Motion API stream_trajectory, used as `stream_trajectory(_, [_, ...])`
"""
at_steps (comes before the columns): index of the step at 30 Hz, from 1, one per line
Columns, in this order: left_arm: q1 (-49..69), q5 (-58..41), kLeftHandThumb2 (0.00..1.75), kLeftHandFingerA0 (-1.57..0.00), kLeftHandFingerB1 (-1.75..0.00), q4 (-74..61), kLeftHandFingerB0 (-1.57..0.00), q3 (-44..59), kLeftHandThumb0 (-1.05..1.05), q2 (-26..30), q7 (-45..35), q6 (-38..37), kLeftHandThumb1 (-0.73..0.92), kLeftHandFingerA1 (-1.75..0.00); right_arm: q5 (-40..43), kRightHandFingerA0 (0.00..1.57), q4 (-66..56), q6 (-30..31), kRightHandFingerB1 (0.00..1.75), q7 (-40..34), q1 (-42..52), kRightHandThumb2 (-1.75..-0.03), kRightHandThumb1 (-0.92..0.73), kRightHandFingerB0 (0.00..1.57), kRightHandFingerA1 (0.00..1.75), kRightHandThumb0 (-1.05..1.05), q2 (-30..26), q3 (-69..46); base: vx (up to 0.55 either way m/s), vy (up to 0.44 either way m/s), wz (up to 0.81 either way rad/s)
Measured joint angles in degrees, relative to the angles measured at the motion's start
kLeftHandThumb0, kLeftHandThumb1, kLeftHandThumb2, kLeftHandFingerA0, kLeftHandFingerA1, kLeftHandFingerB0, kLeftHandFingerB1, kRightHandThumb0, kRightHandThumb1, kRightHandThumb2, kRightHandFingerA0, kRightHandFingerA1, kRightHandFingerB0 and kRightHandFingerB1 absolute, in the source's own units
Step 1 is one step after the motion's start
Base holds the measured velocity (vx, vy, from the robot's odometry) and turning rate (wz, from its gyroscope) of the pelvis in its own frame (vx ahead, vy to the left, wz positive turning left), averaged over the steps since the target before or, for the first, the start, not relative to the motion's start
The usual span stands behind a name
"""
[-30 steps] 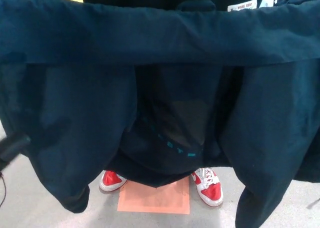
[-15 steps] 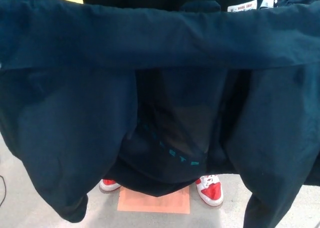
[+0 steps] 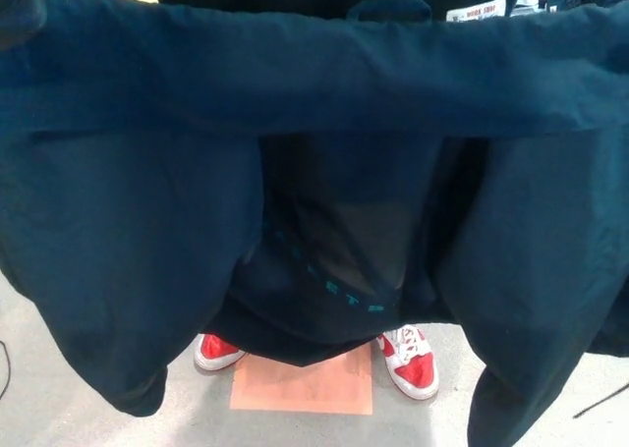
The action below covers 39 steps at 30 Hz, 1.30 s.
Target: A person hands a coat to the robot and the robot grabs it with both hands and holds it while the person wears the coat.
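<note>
Nearly all of the head view is filled by the coat (image 3: 128,221), a dark navy garment of soft, matte woven cloth that hangs spread wide and open toward the camera. Its upper edge runs as a broad folded band across the top of the picture, with a small hanging loop (image 3: 388,8) at the middle of the collar and a white label (image 3: 475,13) with dark print just beside it. Below the band the two front panels droop in heavy, rounded folds to left and right, their lower corners sagging close to the floor (image 3: 59,408). Between the panels the lining shows darker and smoother, and a line of small teal letters (image 3: 329,285) runs slanting across it. Under the coat's lower edge stand a person's shoes (image 3: 408,361), red and white with white laces, one to each side of a flat, pale orange rectangle (image 3: 305,388) lying on the grey, smooth floor. A thin dark cable (image 3: 601,400) lies on the floor at the lower right. The tip of the robot's left hand shows dark at the top-left corner; the coat is held up off the floor, between the camera and the person.
</note>
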Motion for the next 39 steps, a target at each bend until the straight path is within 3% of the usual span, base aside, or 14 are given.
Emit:
stream_trajectory(10, [-7.69, 0.04, 1.02, 0.0, -0.22, 3.75, -0.06, -7.32, -0.92, 3.51, -9.39, 2.93, 0.59, -0.18, 0.32, 0.0, 5.29, 4.08, 0.12, 9.48, -12.28, -0.97, -0.54, 0.0, 0.18, -0.84, -1.16, 10.04, 0.0, 0.0, 0.0])
stream_trajectory(15, [-11.88, 0.25, 1.04, -0.02, -0.21, 5.38, -0.1, -10.93, -0.93, 4.73, -14.46, 4.67, 0.62, -0.16, 0.24, 0.08, 8.2, 6.2, 0.13, 14.64, -18.77, -0.95, -0.57, 0.08, 0.25, -0.87, -1.15, 15.58, 0.0, 0.0, 0.0])
stream_trajectory(23, [-17.58, 1.38, 1.04, -0.04, -0.19, 7.17, -0.09, -15.89, -0.96, 5.7, -21.84, 7.06, 0.64, -0.13, -0.22, 0.03, 11.66, 9.32, 0.18, 21.6, -25.65, -0.92, -0.52, 0.02, 0.36, -0.8, -1.12, 22.69, 0.0, 0.0, 0.0])
stream_trajectory(24, [-18.39, 1.58, 0.8, -0.02, -0.21, 7.32, -0.07, -16.69, -1.05, 5.96, -23.14, 7.49, 0.7, -0.17, -0.34, 0.03, 12.12, 9.89, 0.18, 22.77, -26.63, -0.91, -0.5, 0.02, 0.35, -0.79, -1.12, 23.83, 0.0, 0.0, 0.0])
stream_trajectory(25, [-19.03, 1.72, 0.8, -0.02, -0.21, 7.49, -0.07, -17.34, -1.05, 6.15, -24.09, 7.74, 0.7, -0.17, -0.41, 0.03, 12.45, 10.3, 0.18, 23.62, -27.29, -0.91, -0.5, 0.02, 0.35, -0.79, -1.11, 24.64, 0.0, 0.0, 0.0])
stream_trajectory(26, [-19.6, 1.83, 0.83, -0.03, -0.2, 7.69, -0.06, -17.92, -1.05, 6.28, -24.98, 8.01, 0.69, -0.16, -0.49, 0.07, 12.77, 10.72, 0.17, 24.45, -27.9, -0.91, -0.52, 0.06, 0.32, -0.81, -1.1, 25.37, 0.0, 0.0, 0.0])
stream_trajectory(27, [-20.33, 1.96, 1.04, -0.04, -0.2, 8.01, -0.1, -18.64, -0.95, 6.45, -26.14, 8.34, 0.63, -0.14, -0.61, 0.04, 13.23, 11.26, 0.2, 25.49, -28.69, -0.91, -0.5, 0.03, 0.35, -0.78, -1.09, 26.42, 0.0, 0.0, 0.0])
stream_trajectory(31, [-22.61, 2.48, 1.04, -0.04, -0.2, 9.09, -0.1, -20.88, -0.95, 6.79, -29.76, 9.39, 0.63, -0.14, -1.03, 0.04, 14.49, 12.95, 0.19, 28.79, -30.75, -0.92, -0.52, 0.03, 0.38, -0.8, -0.97, 29.58, 0.0, 0.0, 0.0])
stream_trajectory(32, [-23.17, 2.67, 1.03, -0.01, -0.22, 9.38, -0.06, -21.43, -0.91, 6.83, -30.63, 9.58, 0.61, -0.16, -1.17, 0.16, 14.8, 13.31, 0.22, 29.57, -31.24, -0.61, -0.67, 0.01, 0.31, -0.85, -0.92, 30.35, 0.0, 0.0, 0.0])
stream_trajectory(34, [-24.37, 3.12, 1.03, -0.04, -0.21, 9.98, -0.07, -22.57, -0.92, 6.84, -32.59, 10.12, 0.61, -0.15, -1.52, 0.12, 15.63, 14.21, 0.22, 31.35, -32.32, -0.61, -0.67, 0.0, 0.3, -0.84, -0.73, 31.98, 0.0, 0.0, 0.0])
stream_trajectory(35, [-25.27, 3.37, 1.01, -0.06, -0.21, 10.5, -0.09, -23.38, -0.95, 6.84, -33.97, 10.5, 0.62, -0.16, -1.68, 0.12, 16.18, 14.94, 0.16, 32.64, -33.17, -0.9, -0.55, 0.05, 0.42, -0.89, -0.54, 33.2, 0.0, 0.0, 0.0])
stream_trajectory(36, [-25.87, 3.52, 0.79, -0.05, -0.22, 10.82, -0.11, -23.94, -1.03, 6.84, -34.89, 10.74, 0.68, -0.19, -1.75, 0.15, 16.53, 15.41, 0.16, 33.51, -33.68, -0.92, -0.54, 0.03, 0.44, -0.87, -0.37, 33.88, 0.0, 0.0, 0.0])
stream_trajectory(38, [-27.15, 3.82, 0.78, -0.05, -0.22, 11.44, -0.12, -25.16, -1.03, 6.84, -37.04, 11.38, 0.69, -0.19, -1.93, 0.17, 17.49, 16.45, 0.16, 35.55, -34.88, -0.92, -0.55, 0.03, 0.45, -0.87, 0.05, 35.66, 0.0, 0.0, 0.0])
stream_trajectory(39, [-27.35, 3.85, 1.01, -0.02, -0.22, 11.53, -0.06, -25.35, -0.91, 6.84, -37.42, 11.51, 0.59, -0.17, -1.96, 0.27, 17.68, 16.65, 0.22, 35.93, -35.07, -0.61, -0.68, 0.02, 0.35, -0.87, 0.12, 35.95, 0.0, 0.0, 0.0])
